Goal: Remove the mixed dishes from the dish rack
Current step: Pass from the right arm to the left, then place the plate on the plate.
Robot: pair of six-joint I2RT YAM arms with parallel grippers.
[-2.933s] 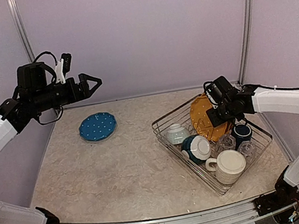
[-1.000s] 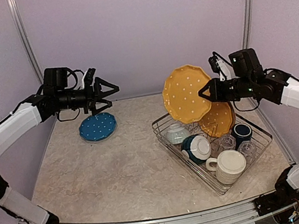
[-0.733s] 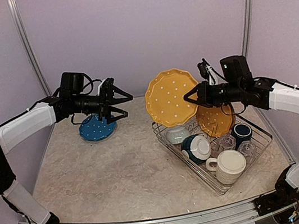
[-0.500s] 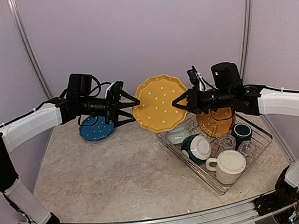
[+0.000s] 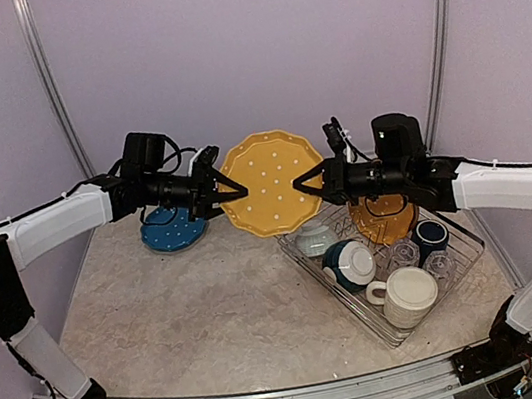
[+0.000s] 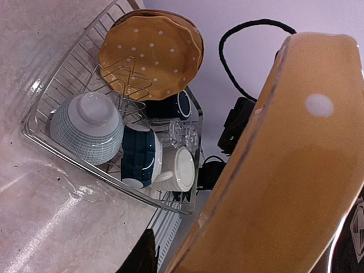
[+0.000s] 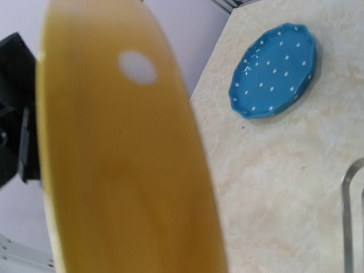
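Note:
An orange dotted plate [image 5: 269, 184] hangs upright in mid-air left of the dish rack [image 5: 306, 257]. My right gripper [image 5: 309, 181] is shut on its right rim. My left gripper [image 5: 225, 194] has closed round its left rim. The plate [image 6: 296, 170] fills much of both wrist views and hides the jaws. In the rack lean a second orange plate [image 5: 382, 216], a pale bowl [image 5: 315, 237], a dark-blue bowl [image 5: 349, 263], a cream mug [image 5: 408, 295], a navy mug [image 5: 430, 234] and clear glasses [image 5: 404, 253]. A blue dotted plate [image 5: 173, 226] lies flat on the table.
The blue plate sits at the back left, just below my left forearm. The rack takes up the right side of the marbled table [image 5: 213, 309]. Purple walls and metal posts close in the back and sides.
My right arm carried the orange plate up out of the rack and leftward. My left arm reached in from the left, and its wide-open jaws narrowed onto the plate's left rim.

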